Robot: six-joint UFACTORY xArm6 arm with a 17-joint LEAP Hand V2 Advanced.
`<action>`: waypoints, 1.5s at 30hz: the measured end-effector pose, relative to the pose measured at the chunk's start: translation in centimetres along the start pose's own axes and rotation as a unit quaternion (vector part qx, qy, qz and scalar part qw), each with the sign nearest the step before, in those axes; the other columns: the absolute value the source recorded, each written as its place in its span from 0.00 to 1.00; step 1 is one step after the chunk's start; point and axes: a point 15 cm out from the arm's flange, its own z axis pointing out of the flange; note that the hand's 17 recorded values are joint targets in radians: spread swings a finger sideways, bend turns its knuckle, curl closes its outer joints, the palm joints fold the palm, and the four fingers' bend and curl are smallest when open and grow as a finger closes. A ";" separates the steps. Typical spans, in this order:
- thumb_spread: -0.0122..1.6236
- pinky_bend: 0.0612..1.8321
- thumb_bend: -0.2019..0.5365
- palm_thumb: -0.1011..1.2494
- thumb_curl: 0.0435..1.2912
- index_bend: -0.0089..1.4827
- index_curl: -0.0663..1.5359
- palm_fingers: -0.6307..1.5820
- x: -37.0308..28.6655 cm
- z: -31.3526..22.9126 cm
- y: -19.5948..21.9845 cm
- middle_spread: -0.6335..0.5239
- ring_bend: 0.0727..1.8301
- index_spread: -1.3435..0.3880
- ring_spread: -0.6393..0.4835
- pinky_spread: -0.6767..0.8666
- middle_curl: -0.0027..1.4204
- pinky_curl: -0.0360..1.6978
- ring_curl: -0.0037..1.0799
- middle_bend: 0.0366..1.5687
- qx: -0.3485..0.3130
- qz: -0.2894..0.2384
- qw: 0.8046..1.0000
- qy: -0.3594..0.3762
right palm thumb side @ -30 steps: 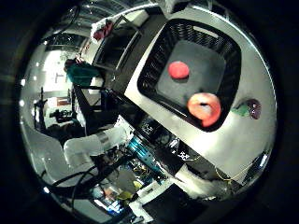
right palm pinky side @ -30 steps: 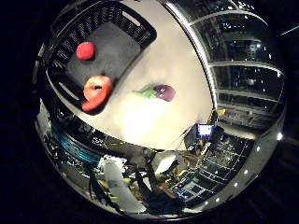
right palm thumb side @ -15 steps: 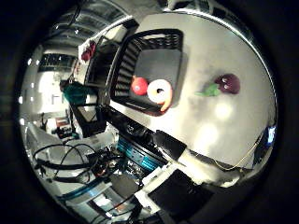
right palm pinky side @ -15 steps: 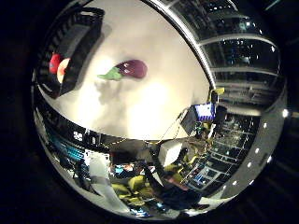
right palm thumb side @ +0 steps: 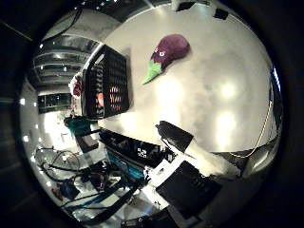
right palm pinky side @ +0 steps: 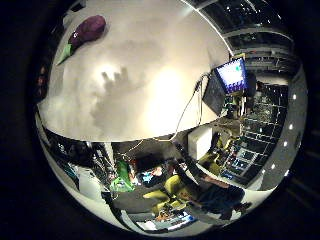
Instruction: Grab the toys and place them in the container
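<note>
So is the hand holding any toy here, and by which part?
Nothing is held. The purple eggplant toy lies free on the table, beside the black basket.

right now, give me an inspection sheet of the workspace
surface: white table, bare around the toy, glare spots on it
job's things: purple eggplant toy with green stem lies on the table, outside and beside the black slatted basket; red and orange toys show through the basket's slats
clutter: nothing seen on the table
robot hand: its shadow falls on the table; fingers not visible, state cannot tell
cables: left out
surroundings: lit monitor past the table edge, equipment and shelving below
</note>
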 end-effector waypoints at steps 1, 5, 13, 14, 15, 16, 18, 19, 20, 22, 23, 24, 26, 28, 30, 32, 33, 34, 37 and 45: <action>0.62 0.17 0.24 0.52 0.19 0.11 0.22 0.43 0.1 0.1 -0.3 0.48 0.15 0.55 0.62 0.69 0.24 0.18 0.23 0.19 0.000 0.000 1.000 0.000; 0.62 0.18 0.24 0.53 0.20 0.11 0.21 0.42 -0.3 0.8 -2.1 0.49 0.16 0.55 0.62 0.69 0.24 0.18 0.23 0.18 0.004 -0.014 1.000 0.001; 0.63 0.20 0.26 0.66 0.23 0.11 0.21 0.40 -2.8 1.1 -7.6 0.51 0.17 0.55 0.62 0.69 0.23 0.18 0.22 0.15 0.009 -0.063 0.998 0.003; 0.63 0.20 0.26 0.68 0.24 0.11 0.21 0.39 -3.2 1.2 -8.3 0.51 0.16 0.55 0.62 0.68 0.23 0.18 0.22 0.14 0.008 -0.072 0.997 0.005; 0.63 0.20 0.25 0.68 0.24 0.11 0.21 0.39 -3.8 1.4 -8.8 0.51 0.15 0.55 0.62 0.68 0.23 0.18 0.22 0.14 0.007 -0.081 0.997 0.005; 0.62 0.20 0.25 0.69 0.25 0.11 0.21 0.38 -4.6 1.7 -9.5 0.51 0.15 0.54 0.62 0.68 0.23 0.18 0.22 0.14 0.004 -0.091 0.996 0.005; 0.62 0.20 0.25 0.70 0.25 0.11 0.22 0.37 -5.8 2.2 -10.8 0.52 0.14 0.55 0.63 0.68 0.23 0.18 0.22 0.13 0.000 -0.112 0.994 0.007; 0.62 0.21 0.25 0.70 0.26 0.11 0.22 0.36 -6.2 2.5 -11.2 0.52 0.13 0.54 0.64 0.68 0.23 0.18 0.22 0.12 -0.005 -0.123 0.992 0.010; 0.62 0.20 0.25 0.71 0.26 0.11 0.22 0.35 -6.4 2.8 -11.7 0.53 0.13 0.54 0.65 0.68 0.23 0.18 0.21 0.11 -0.008 -0.131 0.991 0.013; 0.61 0.20 0.25 0.71 0.26 0.11 0.21 0.35 -6.7 3.4 -12.5 0.53 0.12 0.54 0.66 0.68 0.23 0.18 0.21 0.11 -0.015 -0.144 0.989 0.019; 0.61 0.20 0.24 0.71 0.26 0.11 0.21 0.34 -6.9 4.0 -12.8 0.53 0.12 0.54 0.67 0.68 0.23 0.18 0.21 0.11 -0.020 -0.148 0.989 0.019; 0.61 0.20 0.24 0.71 0.27 0.11 0.21 0.34 -7.2 4.6 -12.8 0.53 0.12 0.54 0.67 0.67 0.23 0.18 0.21 0.11 -0.025 -0.152 0.988 0.018; 0.60 0.20 0.24 0.71 0.27 0.11 0.21 0.34 -7.9 5.2 -13.5 0.53 0.11 0.54 0.68 0.67 0.23 0.18 0.21 0.11 -0.027 -0.161 0.986 0.019; 0.60 0.19 0.24 0.72 0.27 0.11 0.21 0.34 -8.6 5.8 -14.2 0.53 0.11 0.54 0.69 0.67 0.23 0.18 0.21 0.11 -0.030 -0.170 0.985 0.020; 0.59 0.19 0.25 0.72 0.27 0.12 0.21 0.34 -9.0 6.4 -15.0 0.53 0.10 0.54 0.69 0.68 0.23 0.18 0.22 0.11 -0.034 -0.180 0.983 0.025; 0.59 0.19 0.24 0.73 0.27 0.11 0.21 0.34 -9.0 7.1 -15.4 0.53 0.10 0.54 0.69 0.68 0.23 0.18 0.22 0.11 -0.041 -0.186 0.981 0.031; 0.59 0.19 0.25 0.73 0.28 0.11 0.21 0.34 -9.0 7.4 -15.6 0.53 0.10 0.54 0.69 0.68 0.23 0.18 0.22 0.11 -0.043 -0.188 0.981 0.033; 0.59 0.19 0.25 0.74 0.28 0.11 0.21 0.34 -8.9 7.7 -16.1 0.53 0.10 0.54 0.69 0.68 0.23 0.19 0.22 0.10 -0.044 -0.188 0.981 0.034; 0.58 0.18 0.24 0.74 0.28 0.12 0.21 0.34 -8.8 8.3 -17.2 0.53 0.10 0.54 0.70 0.67 0.23 0.19 0.22 0.11 -0.044 -0.188 0.980 0.036; 0.57 0.17 0.25 0.76 0.28 0.12 0.22 0.36 -7.4 11.7 -18.5 0.52 0.09 0.53 0.69 0.67 0.23 0.19 0.23 0.12 -0.063 -0.183 0.980 0.037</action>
